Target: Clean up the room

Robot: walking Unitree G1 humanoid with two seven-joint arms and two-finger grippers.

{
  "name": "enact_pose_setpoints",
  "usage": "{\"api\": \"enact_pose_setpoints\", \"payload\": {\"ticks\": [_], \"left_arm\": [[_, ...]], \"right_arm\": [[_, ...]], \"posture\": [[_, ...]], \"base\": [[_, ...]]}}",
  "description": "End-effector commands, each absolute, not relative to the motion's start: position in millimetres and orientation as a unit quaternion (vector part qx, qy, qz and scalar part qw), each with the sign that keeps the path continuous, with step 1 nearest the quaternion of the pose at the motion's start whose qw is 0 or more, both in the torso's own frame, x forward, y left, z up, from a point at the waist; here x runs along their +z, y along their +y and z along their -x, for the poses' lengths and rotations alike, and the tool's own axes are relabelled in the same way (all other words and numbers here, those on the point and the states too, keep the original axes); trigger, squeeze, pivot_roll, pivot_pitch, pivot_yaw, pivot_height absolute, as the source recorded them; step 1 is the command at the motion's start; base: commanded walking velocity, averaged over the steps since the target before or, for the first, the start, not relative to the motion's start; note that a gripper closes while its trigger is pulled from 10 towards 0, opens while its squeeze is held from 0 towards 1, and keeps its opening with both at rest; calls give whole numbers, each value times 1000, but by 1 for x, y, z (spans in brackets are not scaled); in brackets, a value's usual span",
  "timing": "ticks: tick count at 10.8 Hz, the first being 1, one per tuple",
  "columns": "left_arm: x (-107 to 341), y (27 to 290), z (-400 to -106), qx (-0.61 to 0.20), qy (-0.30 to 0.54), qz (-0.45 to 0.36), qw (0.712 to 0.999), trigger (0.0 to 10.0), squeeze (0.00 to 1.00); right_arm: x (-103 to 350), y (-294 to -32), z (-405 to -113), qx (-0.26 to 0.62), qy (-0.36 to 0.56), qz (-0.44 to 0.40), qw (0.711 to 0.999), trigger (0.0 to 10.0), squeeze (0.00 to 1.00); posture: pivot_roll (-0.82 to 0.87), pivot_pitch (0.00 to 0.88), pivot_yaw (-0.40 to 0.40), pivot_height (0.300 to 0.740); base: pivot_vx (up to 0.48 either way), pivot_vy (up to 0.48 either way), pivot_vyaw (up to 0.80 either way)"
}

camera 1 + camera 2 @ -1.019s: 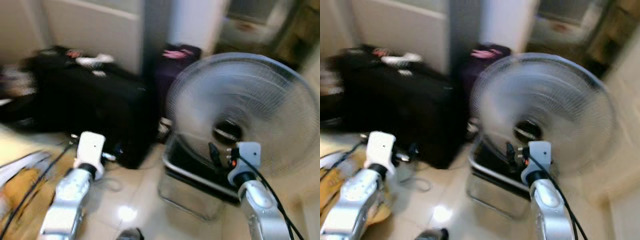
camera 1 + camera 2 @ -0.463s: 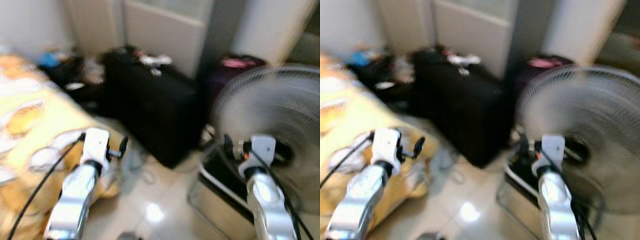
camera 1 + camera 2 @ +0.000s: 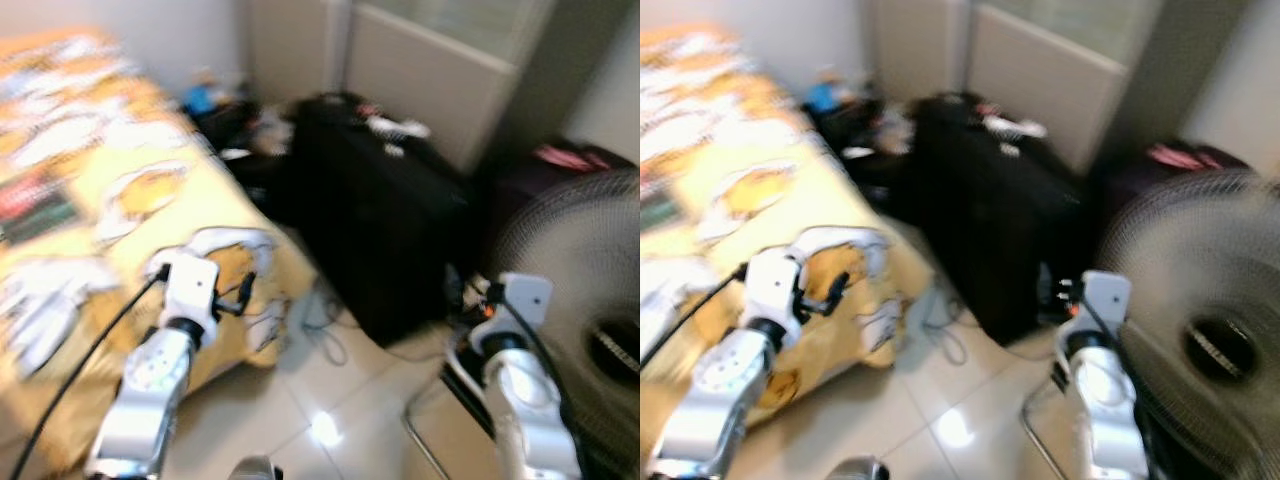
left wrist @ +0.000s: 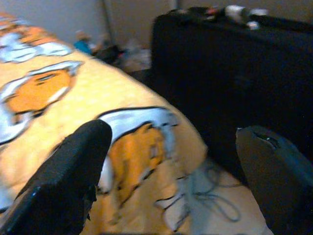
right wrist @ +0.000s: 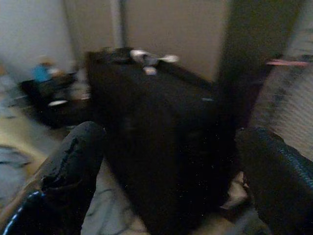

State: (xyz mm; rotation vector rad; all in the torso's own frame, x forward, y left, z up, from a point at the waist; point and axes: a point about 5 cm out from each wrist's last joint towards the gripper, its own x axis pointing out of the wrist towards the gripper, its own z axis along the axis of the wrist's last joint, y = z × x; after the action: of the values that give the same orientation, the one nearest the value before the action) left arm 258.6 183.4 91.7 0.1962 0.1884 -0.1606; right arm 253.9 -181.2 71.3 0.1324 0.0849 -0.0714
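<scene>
You're looking at heavy motion blur across both head views; edges smear everywhere. The yellow cartoon-print bedspread (image 3: 90,200) is bright and washed out, its pattern soft. A small white glare spot sits on the glossy pale tiled floor (image 3: 325,430). The big black fabric suitcase (image 3: 380,230) reads as a dark mass with little detail. The right wrist view is dim and murky.
</scene>
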Motion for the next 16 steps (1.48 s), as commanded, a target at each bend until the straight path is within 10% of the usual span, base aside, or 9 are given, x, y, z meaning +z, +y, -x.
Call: {"api": "enact_pose_setpoints", "payload": {"ticks": [1, 9, 10, 16], "left_arm": [[95, 179, -261, -83, 87, -98, 988, 10000, 0], [100, 180, -265, -70, 83, -89, 990, 10000, 0], [101, 177, -265, -73, 79, -88, 990, 10000, 0], [103, 186, -268, -64, 89, -93, 990, 10000, 0]], "right_arm": [[73, -186, -255, -38, 44, -81, 995, 10000, 1000], [72, -198, -259, -109, 61, -135, 983, 10000, 1000], [80, -194, -260, -74, 37, -157, 984, 10000, 0], [74, -176, -258, -54, 71, -150, 985, 10000, 0]], "posture": [[38, 0, -56, 740], [55, 0, -56, 740], [59, 0, -53, 740], [58, 0, -52, 740]], "base": [[0, 0, 800], [0, 0, 500], [0, 0, 0], [0, 292, 0]]}}
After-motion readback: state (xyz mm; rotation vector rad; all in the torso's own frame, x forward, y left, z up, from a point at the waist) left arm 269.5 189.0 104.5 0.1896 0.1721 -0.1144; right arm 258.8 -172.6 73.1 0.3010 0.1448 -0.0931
